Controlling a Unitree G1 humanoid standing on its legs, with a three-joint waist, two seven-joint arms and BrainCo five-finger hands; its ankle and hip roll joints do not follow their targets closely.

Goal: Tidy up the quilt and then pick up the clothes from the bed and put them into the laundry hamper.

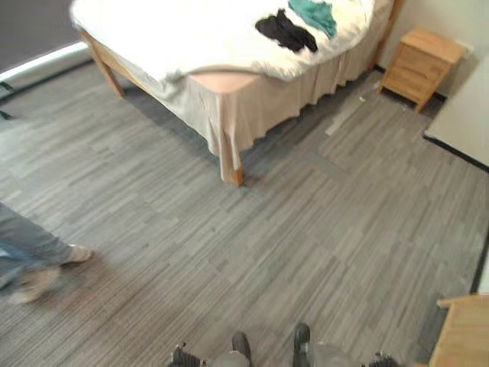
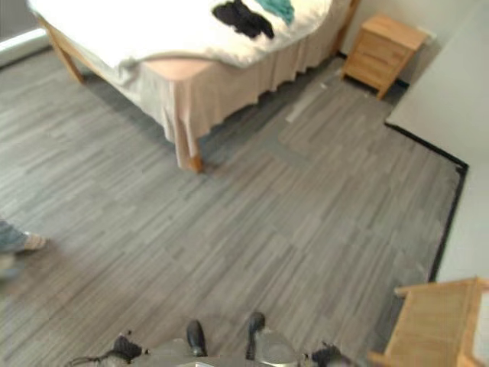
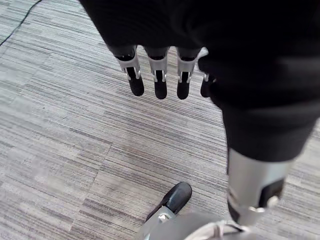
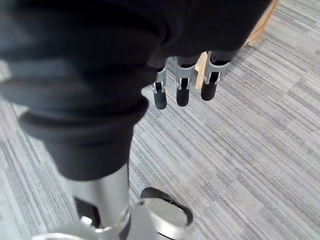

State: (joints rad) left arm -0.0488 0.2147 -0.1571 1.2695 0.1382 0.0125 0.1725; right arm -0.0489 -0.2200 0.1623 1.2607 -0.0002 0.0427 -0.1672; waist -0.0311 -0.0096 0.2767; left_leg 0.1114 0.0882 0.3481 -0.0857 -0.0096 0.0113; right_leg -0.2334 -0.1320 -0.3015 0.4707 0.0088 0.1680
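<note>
A white quilt (image 1: 183, 34) covers a wooden bed (image 1: 231, 174) at the far side of the room, with a pinkish mattress corner (image 1: 225, 80) bare at the near end. On the quilt lie a black garment (image 1: 285, 32) and, just beyond it, a teal garment (image 1: 313, 15). My left hand (image 3: 160, 82) hangs over the grey floor with straight fingers and holds nothing. My right hand (image 4: 182, 90) hangs the same way, empty, near a wooden piece of furniture (image 4: 260, 25). Both hands are far from the bed.
A wooden nightstand (image 1: 422, 65) stands right of the bed. A person's legs and shoes (image 1: 34, 260) show at the left. Light wooden furniture (image 1: 462, 332) sits at the near right, below a white surface (image 1: 466, 115). Grey plank floor (image 1: 252, 252) lies between me and the bed.
</note>
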